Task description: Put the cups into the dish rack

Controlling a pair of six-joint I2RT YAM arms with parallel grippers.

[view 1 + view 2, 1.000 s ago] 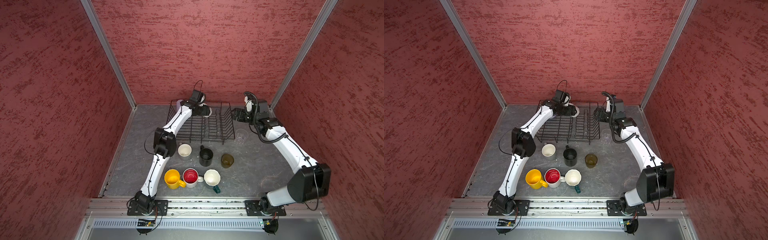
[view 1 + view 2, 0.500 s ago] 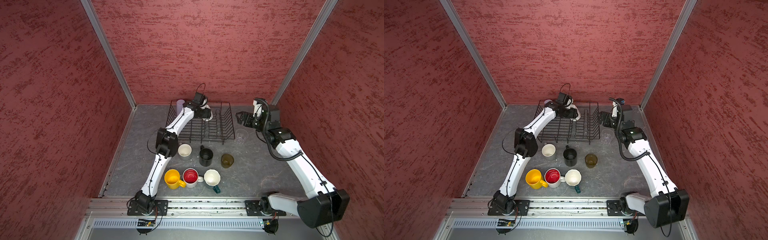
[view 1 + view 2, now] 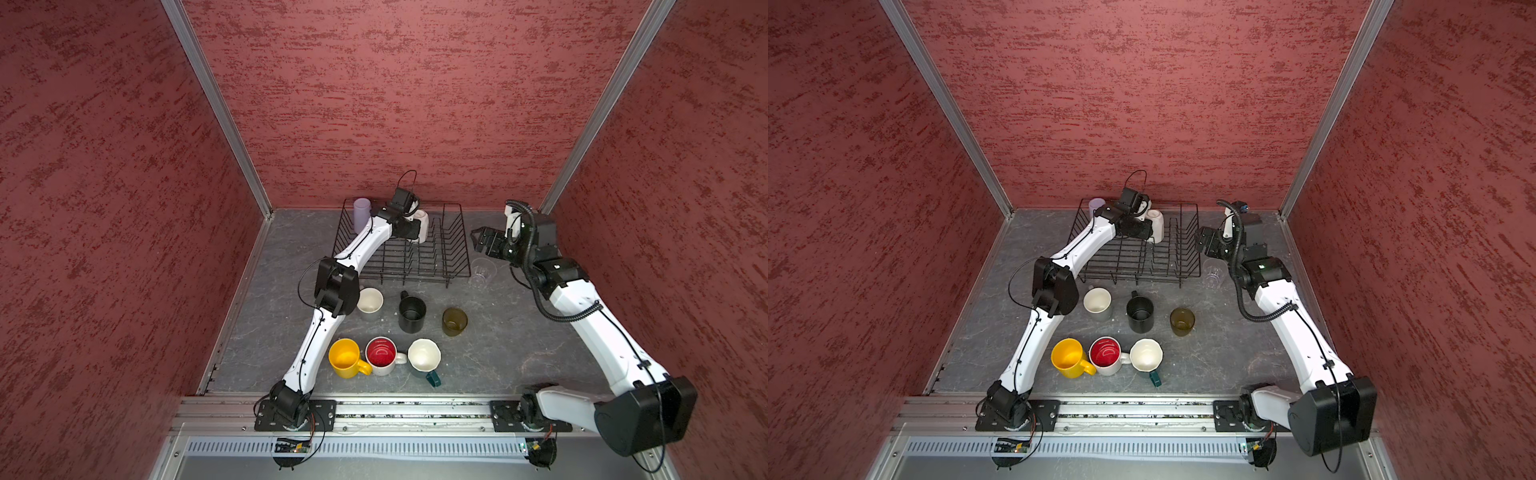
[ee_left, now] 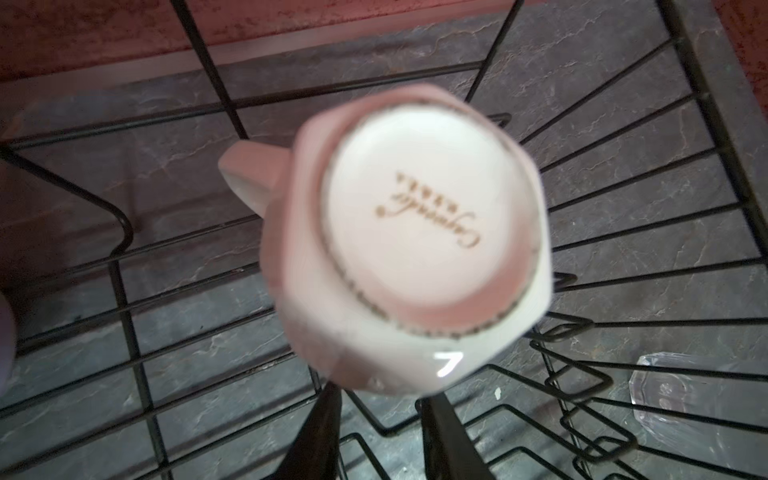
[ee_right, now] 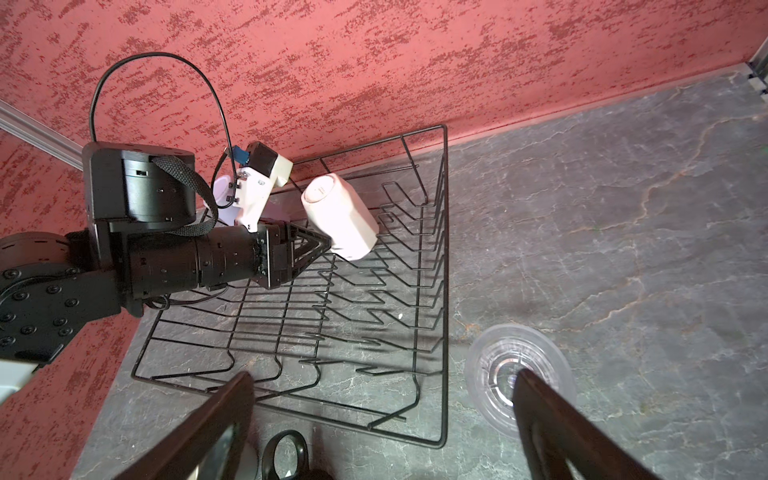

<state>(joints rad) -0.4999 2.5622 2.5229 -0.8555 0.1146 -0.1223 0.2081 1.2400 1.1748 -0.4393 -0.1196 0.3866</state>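
While the white faceted mug (image 5: 338, 218) leans base-up against the prongs toward the back of the dish rack (image 3: 455, 245), the left end effector (image 5: 320, 246) sits at its lower wall near the rim. Its fingers are drawn close with a narrow gap between them; whether they pinch the wall or merely touch it I cannot tell.

The step in hand looks like seating this mug. To do it well, the rim should settle across the floor wires or catch firmly on a prong, since the tilt suggests the mug could roll sideways once unsupported. Any retreat should run straight back along the fingers' own line, without lifting the rim. It should also stay clear of the lavender tumbler (image 3: 360, 214) standing in the rack's far corner on the left arm's side.

The right end effector (image 3: 484, 242) hangs with jaws wide apart above the clear glass tumbler (image 5: 519, 374), which stands on the table (image 3: 519, 340) just beside the rack's wall. Its descent is best centred on the glass, minding the wire. The black mug (image 3: 412, 313), the amber glass (image 3: 454, 322) and four others wait in front of the rack.
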